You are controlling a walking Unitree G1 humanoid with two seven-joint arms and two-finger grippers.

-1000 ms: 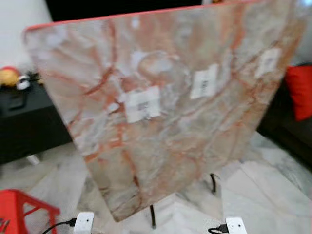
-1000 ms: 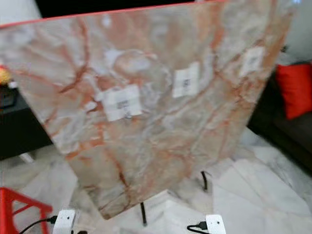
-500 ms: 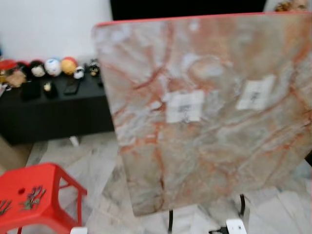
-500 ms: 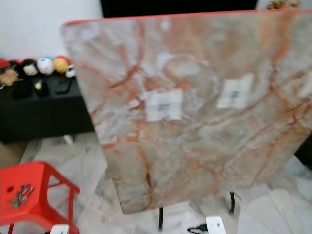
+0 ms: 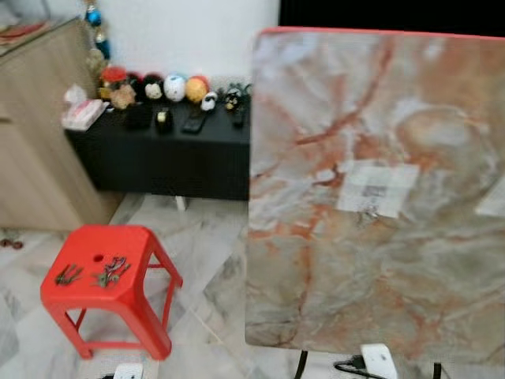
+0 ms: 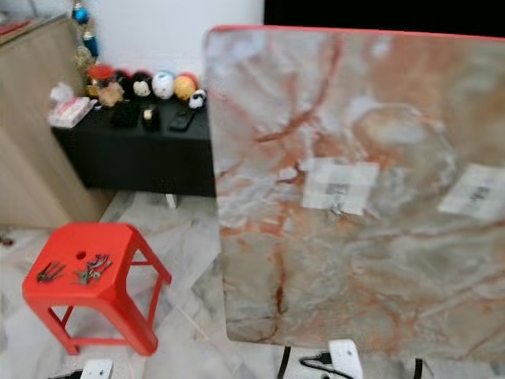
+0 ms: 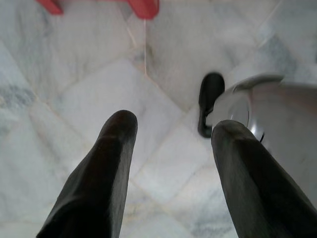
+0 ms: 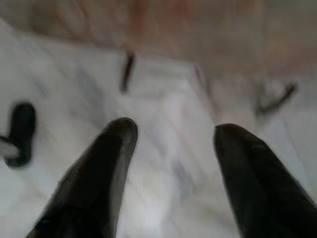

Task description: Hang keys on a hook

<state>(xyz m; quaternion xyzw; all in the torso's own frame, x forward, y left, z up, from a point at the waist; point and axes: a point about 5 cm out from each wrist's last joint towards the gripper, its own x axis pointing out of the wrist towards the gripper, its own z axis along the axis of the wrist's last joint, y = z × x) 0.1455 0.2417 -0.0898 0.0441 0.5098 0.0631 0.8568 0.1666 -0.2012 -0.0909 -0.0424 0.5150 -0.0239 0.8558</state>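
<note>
Keys (image 5: 110,272) lying in two small bunches on top of red stool (image 5: 134,294), low at the robot's left, near the stool's round centre hole. Well apart from both grippers, so not yet picked up. Beside the stool, large marble-patterned panel (image 5: 379,197) standing upright on thin dark legs, with pale stickers (image 5: 377,188) on its face; something small and dark at the sticker's lower edge, possibly a hook, too blurred to tell. Probably the hanging place, judging by the task. Behind, black cabinet (image 5: 173,154) lined with small figurines (image 5: 175,87), wooden cupboard (image 5: 31,142) to its left.

Left gripper (image 7: 171,144) hanging over marble floor (image 7: 74,99), fingers spread and empty. Right gripper (image 8: 171,144) likewise pointing down at floor, fingers apart, gripping nothing. Both arms low and idle, apparently while turning toward the stool.
</note>
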